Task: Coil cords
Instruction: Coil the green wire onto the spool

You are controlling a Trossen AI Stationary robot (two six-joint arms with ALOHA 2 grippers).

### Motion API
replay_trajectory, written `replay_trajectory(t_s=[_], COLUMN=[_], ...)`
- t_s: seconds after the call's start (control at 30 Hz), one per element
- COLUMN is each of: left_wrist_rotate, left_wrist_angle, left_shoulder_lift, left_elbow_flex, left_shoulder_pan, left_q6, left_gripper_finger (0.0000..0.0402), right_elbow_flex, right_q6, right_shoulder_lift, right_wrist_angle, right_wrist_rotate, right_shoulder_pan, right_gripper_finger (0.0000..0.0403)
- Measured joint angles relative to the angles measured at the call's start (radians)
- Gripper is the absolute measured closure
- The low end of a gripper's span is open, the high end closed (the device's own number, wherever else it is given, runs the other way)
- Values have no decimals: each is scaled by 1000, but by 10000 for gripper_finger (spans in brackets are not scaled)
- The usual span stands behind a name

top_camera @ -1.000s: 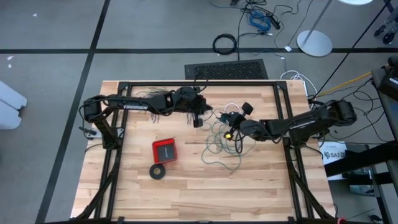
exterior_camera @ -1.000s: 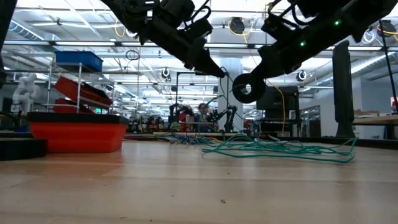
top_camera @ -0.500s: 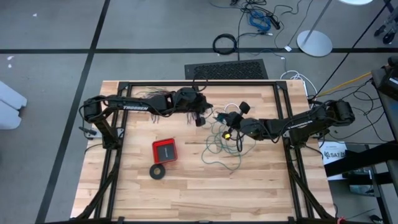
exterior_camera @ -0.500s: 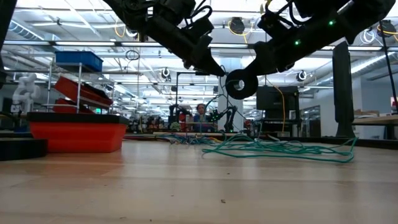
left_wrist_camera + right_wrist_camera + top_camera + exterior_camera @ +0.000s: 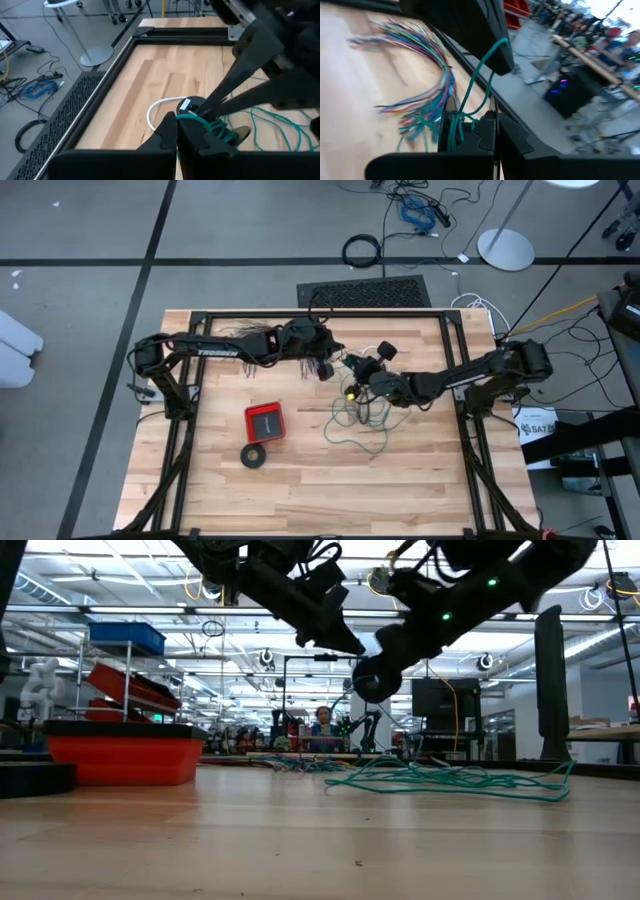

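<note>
The teal wire lies as a loose tangle (image 5: 357,418) on the table's middle, also seen in the low view (image 5: 440,780); a strand rises from it to both grippers. My left gripper (image 5: 177,122) is shut on it and my right gripper (image 5: 470,120) on a black spool, and they meet tip to tip above the table (image 5: 342,370). The white cord (image 5: 156,107) lies curved on the wood just beyond them. My left gripper pinches the teal wire (image 5: 189,118) at its fingertips, pointing slantwise down from the table's left side. From there a short stretch (image 5: 485,65) runs across to my right gripper, clear of the table. My right gripper holds the black spool, with teal strands (image 5: 454,125) wound round it, more than one by the look. It comes almost level from the table's right side. The wire is lifted here, and the rest hangs down to the tangle on the table.
A fanned bundle of many-coloured wires (image 5: 245,332) lies at the far left behind the left arm. A red box (image 5: 265,422) and a black tape ring (image 5: 253,455) sit left of the tangle. A black frame (image 5: 440,320) borders the table top.
My right gripper has gone toward the table's left edge, closing on my left gripper, and has rolled a little. My left gripper has kept its place and rolled slightly. Both stay shut. The tangle stays on the table.
</note>
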State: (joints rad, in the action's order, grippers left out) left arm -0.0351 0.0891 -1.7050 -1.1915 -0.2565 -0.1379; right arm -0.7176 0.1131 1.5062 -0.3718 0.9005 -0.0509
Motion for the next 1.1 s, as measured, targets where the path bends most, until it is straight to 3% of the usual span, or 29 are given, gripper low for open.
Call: replay_trajectory(t_s=[0.17, 0.53, 1.1], left_wrist_rotate=[-56, -34, 1], left_wrist_angle=[-81, -115, -92], left_shoulder_lift=[0, 0, 0], left_elbow_flex=[0, -2, -43], left_shoulder_pan=[0, 19, 126], left_q6=[-28, -32, 2], left_gripper_finger=[402, 402, 402], right_elbow_flex=[-85, -139, -139], right_q6=[42, 21, 76], right_shoulder_lift=[71, 59, 59], right_wrist_angle=[68, 245, 137], right_wrist_rotate=[94, 204, 272], right_shoulder_pan=[-22, -24, -14], right_gripper_finger=[403, 403, 403])
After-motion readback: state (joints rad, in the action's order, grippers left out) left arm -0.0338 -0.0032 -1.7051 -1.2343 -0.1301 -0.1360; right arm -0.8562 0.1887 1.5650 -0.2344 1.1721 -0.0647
